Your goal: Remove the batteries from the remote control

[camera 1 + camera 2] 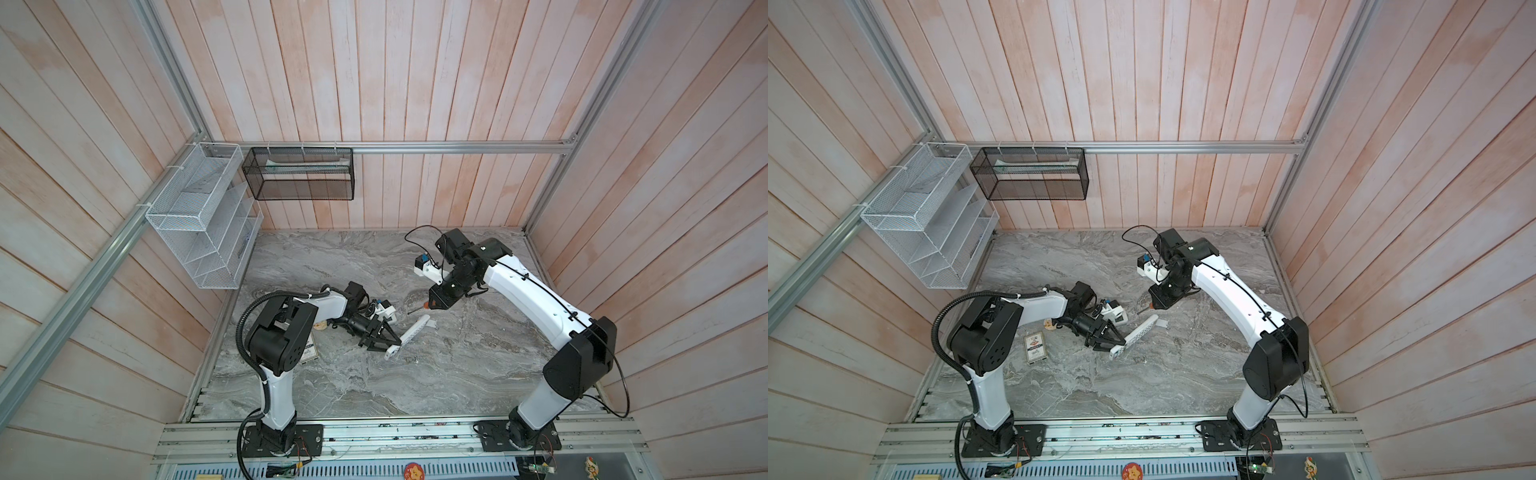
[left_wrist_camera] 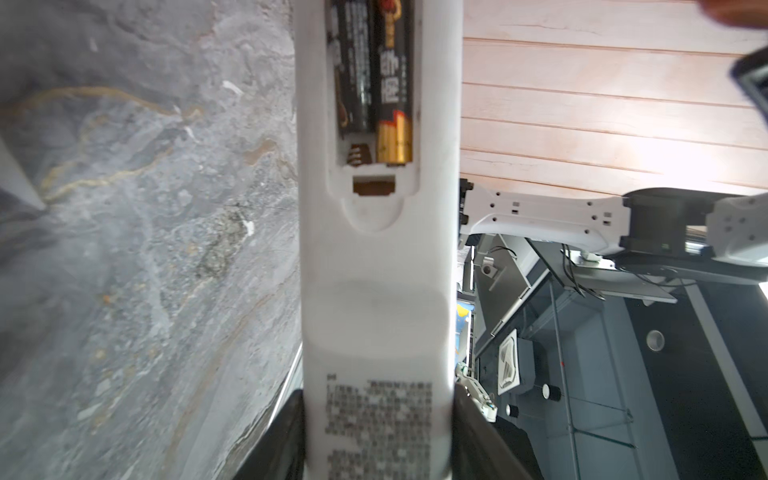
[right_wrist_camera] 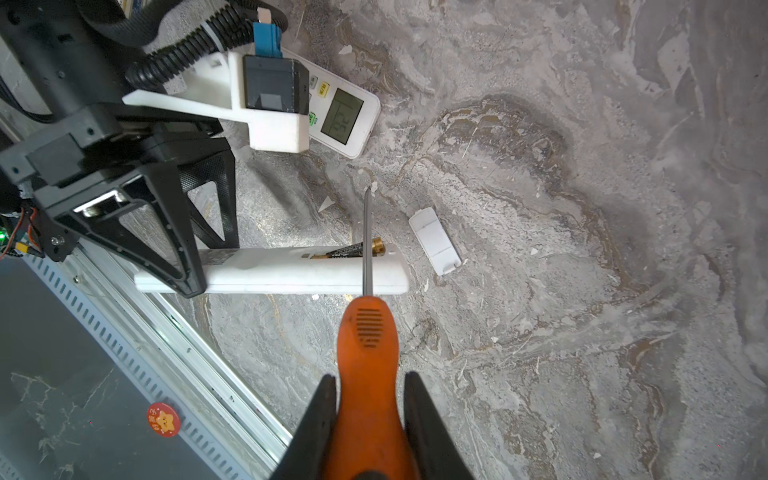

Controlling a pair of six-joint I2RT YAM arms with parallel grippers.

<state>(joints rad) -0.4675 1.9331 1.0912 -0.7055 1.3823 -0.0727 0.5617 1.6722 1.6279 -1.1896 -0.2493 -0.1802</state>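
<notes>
The left gripper (image 1: 395,343) is clamping the near end of the remote control (image 1: 413,330), its jaws pressing on the remote's two long sides. In the left wrist view the remote's back (image 2: 376,257) is facing the camera with the bay uncovered. The batteries (image 2: 372,83) are sitting in that bay, in the half of the remote away from the left gripper. There are two of them, side by side, and their long axes are running along the remote's own.

They are showing black wrappers with pale lettering. One is carrying a gold and orange band at the end nearest the grip, beside a dark spring contact. In the right wrist view a brass-coloured end (image 3: 377,245) is peeking over the remote's edge near its free end.

Just past that free end, a small white battery cover (image 3: 434,241) is lying flat on the table (image 3: 582,291).

To the right of the remote, the right gripper (image 3: 370,415) is squeezing the orange handle of a screwdriver (image 3: 368,340). The shaft is crossing the remote's long axis almost squarely, over the batteries' far end, with the tip showing beyond the remote. Whether the shaft is touching a battery, I cannot tell.

The right arm is the nearer one with a free tool, so the prying is probably falling to it while the left arm is steadying the remote.
</notes>
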